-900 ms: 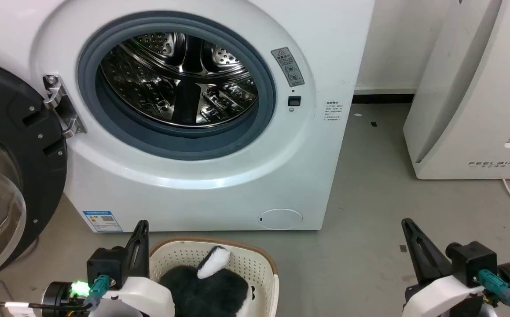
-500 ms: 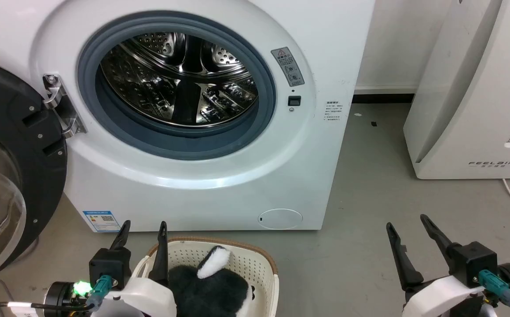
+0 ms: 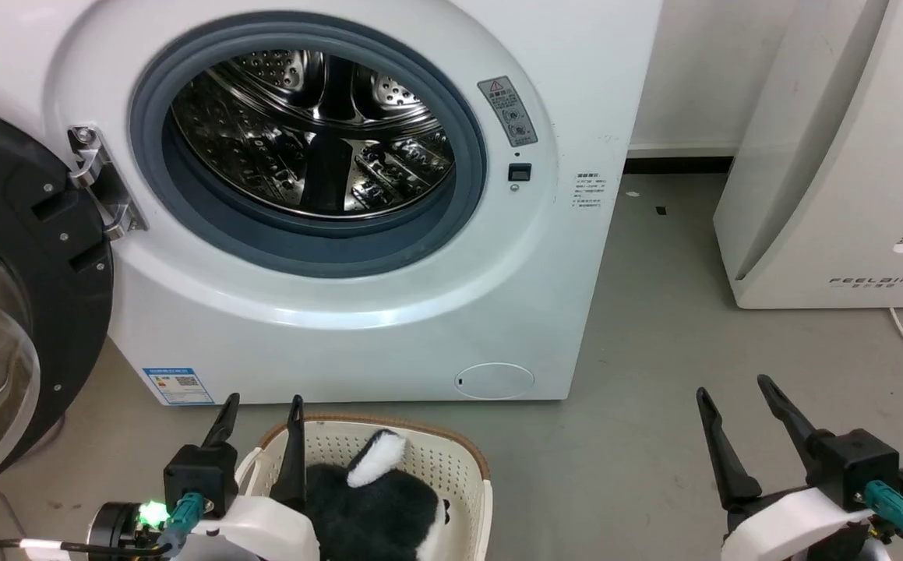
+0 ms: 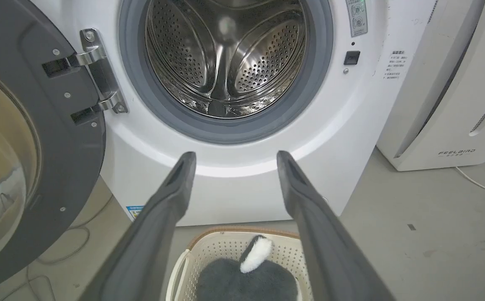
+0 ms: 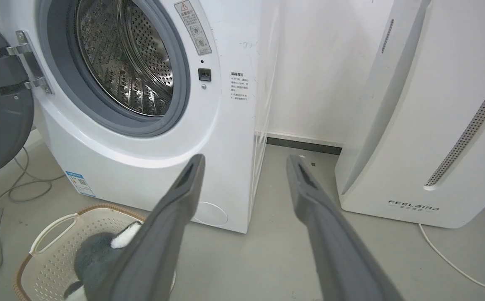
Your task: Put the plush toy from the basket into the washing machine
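Left gripper (image 3: 264, 399) hangs at the basket's (image 3: 463, 458) left rim, fingers spread apart, holding nothing. The plush toy (image 3: 373, 502) lies inside the basket, just right of those fingers and lower, its white tuft pointing toward the washing machine (image 3: 342, 327), which stands just behind the basket with its door swung wide. My right gripper (image 3: 733, 385), also spread and empty, sits well right of the basket. So the left arm is nearer, and I reckon a short dip inward reaches the toy.
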Robot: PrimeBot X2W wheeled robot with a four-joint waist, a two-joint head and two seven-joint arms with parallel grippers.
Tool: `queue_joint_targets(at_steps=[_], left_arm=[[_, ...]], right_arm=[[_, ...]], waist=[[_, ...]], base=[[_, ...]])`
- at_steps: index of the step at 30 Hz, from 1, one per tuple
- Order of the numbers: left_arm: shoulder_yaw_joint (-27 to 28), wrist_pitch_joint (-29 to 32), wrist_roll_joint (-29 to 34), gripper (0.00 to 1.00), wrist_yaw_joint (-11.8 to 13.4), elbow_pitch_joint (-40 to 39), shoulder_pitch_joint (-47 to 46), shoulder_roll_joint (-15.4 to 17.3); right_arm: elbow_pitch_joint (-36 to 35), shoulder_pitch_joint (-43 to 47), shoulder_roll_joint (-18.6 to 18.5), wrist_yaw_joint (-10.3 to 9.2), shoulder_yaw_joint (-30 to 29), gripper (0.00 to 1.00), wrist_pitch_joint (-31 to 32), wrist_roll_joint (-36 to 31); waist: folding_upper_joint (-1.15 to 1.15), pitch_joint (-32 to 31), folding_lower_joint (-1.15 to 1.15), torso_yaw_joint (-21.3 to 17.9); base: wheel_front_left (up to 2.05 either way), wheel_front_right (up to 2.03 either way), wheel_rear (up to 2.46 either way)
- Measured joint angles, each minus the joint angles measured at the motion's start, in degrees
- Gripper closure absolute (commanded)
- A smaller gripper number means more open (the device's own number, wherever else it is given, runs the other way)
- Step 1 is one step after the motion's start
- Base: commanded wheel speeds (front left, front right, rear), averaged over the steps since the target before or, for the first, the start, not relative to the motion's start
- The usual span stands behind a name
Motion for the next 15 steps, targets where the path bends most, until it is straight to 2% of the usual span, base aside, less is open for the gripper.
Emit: queue_joint_targets(at_steps=[15], left_arm=[[-1.25, -1.90, -1.29, 0.00, -0.02, 4.05, -1.99, -0.01]], right_arm=[[-0.71, -0.03, 0.00, 0.00, -0.13, 0.00, -1.74, 0.88]], waist=[[0.00, 3.84, 0.00, -0.64]], base=[[0.00, 0.00, 0.00]])
